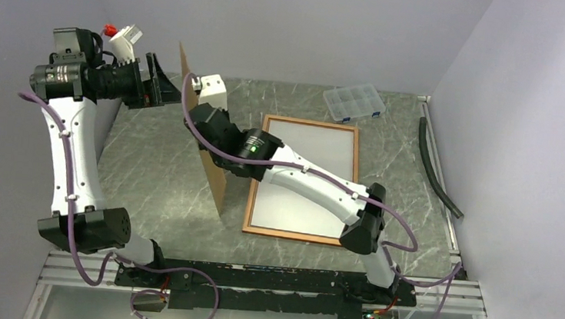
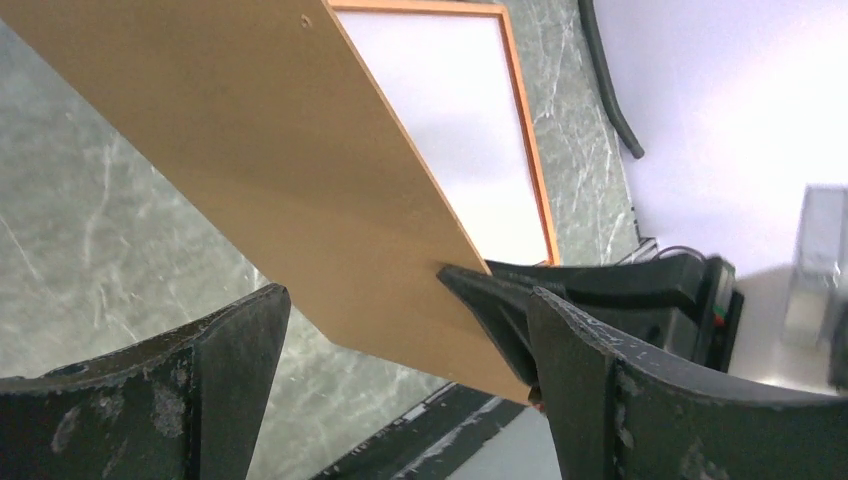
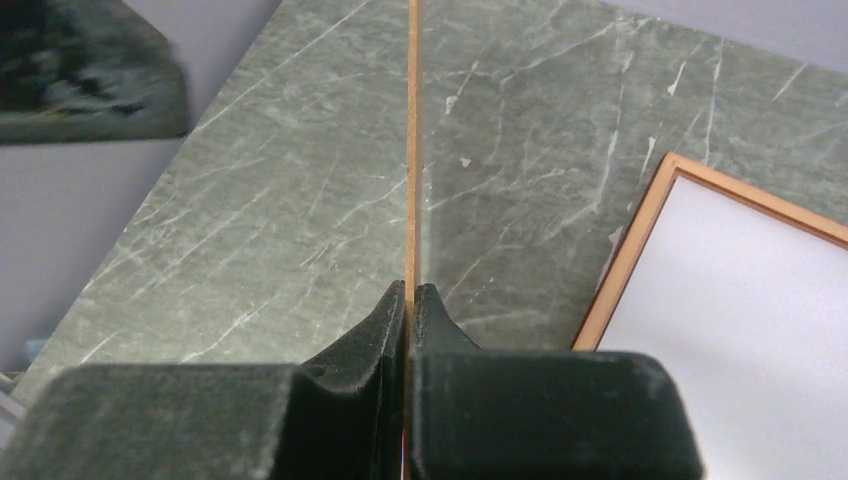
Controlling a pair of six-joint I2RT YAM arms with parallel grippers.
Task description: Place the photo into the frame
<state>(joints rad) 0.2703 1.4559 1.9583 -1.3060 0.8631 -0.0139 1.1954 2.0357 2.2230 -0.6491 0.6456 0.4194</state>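
Note:
The frame (image 1: 313, 121) lies flat on the table, its thin reddish-brown border around a plain white sheet (image 1: 319, 151); no printed side of the photo shows. My right gripper (image 1: 204, 122) is shut on a brown backing board (image 1: 214, 180), which stands on edge left of the frame. In the right wrist view the fingertips (image 3: 411, 292) pinch the board's thin edge (image 3: 412, 150), with the frame's corner (image 3: 625, 260) to the right. My left gripper (image 1: 161, 81) hangs open by the board's far upper end. In its view the fingers (image 2: 405, 295) stand wide apart with the board (image 2: 250, 130) beyond them.
A small clear compartment box (image 1: 354, 102) sits behind the frame at the back. A black hose (image 1: 437, 169) runs along the right wall. The white block (image 1: 214, 90) by the board is the camera mount on my right gripper's wrist. Walls close in the left, back and right sides.

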